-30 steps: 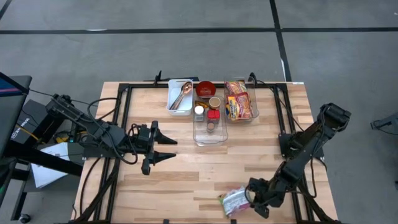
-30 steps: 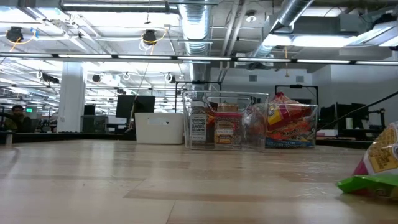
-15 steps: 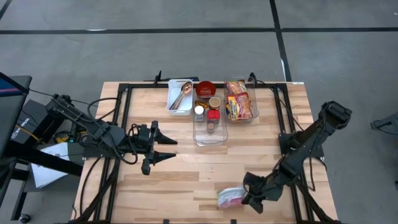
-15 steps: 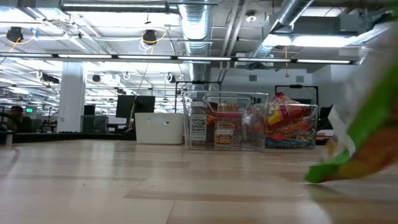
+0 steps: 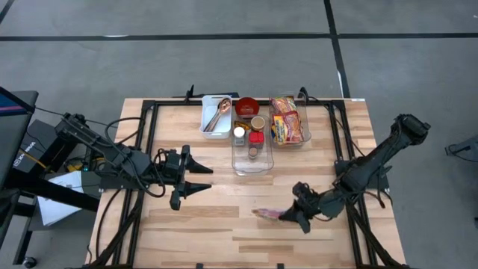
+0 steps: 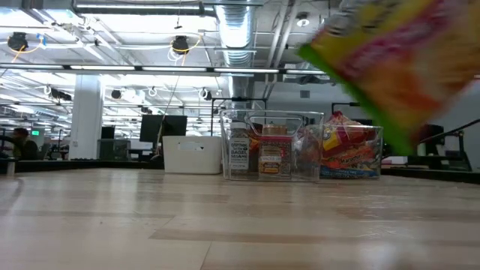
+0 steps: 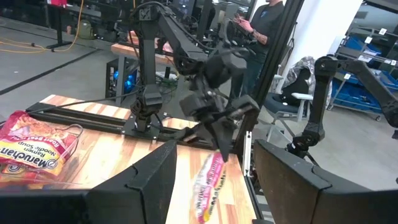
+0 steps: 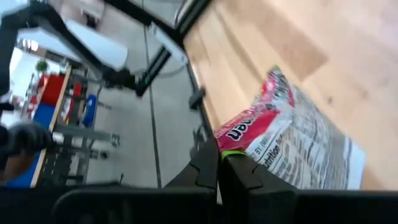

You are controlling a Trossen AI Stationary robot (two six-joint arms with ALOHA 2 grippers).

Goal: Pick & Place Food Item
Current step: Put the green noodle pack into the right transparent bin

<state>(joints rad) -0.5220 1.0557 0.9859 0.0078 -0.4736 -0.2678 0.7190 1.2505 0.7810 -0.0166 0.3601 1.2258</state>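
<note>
Now, right gripper (image 5: 293, 215): your fingers are pinched tight on the edge of the ramen noodle packet (image 5: 267, 214).
Packet: it hangs just ahead of your fingertips, lifted clear of the wooden table (image 5: 216, 232).
Left gripper (image 5: 200, 178): your fingers are spread with nothing between them, well apart from the packet.
Clear bins (image 5: 254, 153): well beyond your right claw.

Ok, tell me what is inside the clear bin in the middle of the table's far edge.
The clear bin holds a red bowl at its far end, then small jars and spice bottles in a row. Their labels cannot be read from above, and whatever lies beneath them is covered.
</note>
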